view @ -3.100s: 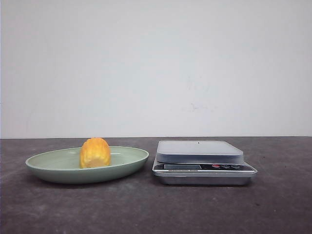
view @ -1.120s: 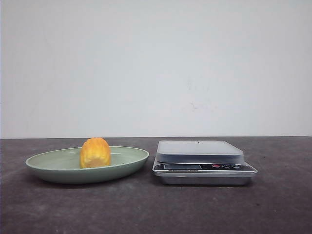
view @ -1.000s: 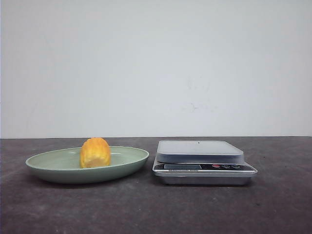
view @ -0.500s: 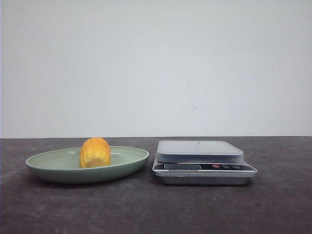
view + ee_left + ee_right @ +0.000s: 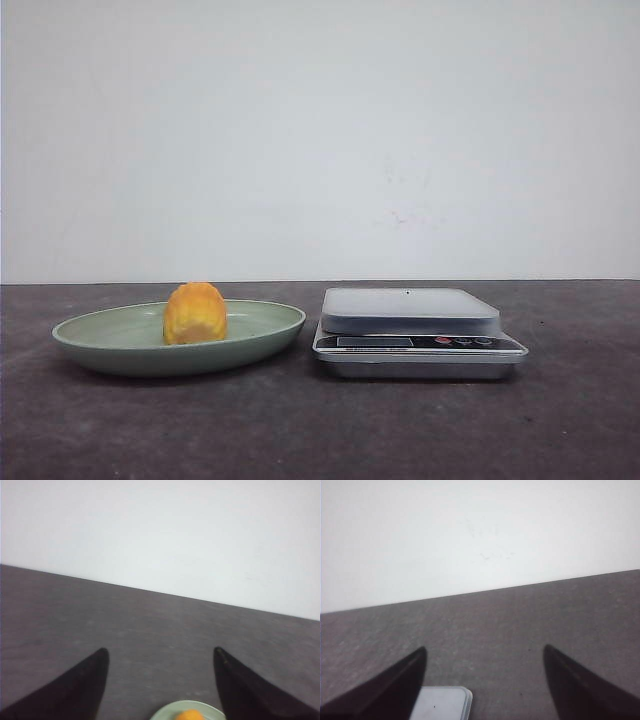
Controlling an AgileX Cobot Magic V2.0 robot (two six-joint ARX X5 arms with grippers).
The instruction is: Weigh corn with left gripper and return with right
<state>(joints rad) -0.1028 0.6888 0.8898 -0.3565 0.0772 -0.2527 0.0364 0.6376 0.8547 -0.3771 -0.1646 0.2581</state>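
The corn [image 5: 195, 313], a short yellow-orange cob piece, stands on end in a pale green plate [image 5: 100, 345] at the left of the dark table. A silver kitchen scale [image 5: 410, 312] with a bare pale platform stands just right of the plate. Neither arm shows in the front view. In the left wrist view my left gripper [image 5: 161, 652] is open and empty, high above the table, with the plate's rim [image 5: 167, 711] and the corn's top [image 5: 189, 715] at the picture's edge. My right gripper [image 5: 484, 650] is open and empty, with a corner of the scale's platform [image 5: 442, 705] below it.
A plain white wall stands behind the dark table. The scale's display and small buttons [image 5: 462, 342] face the front edge.
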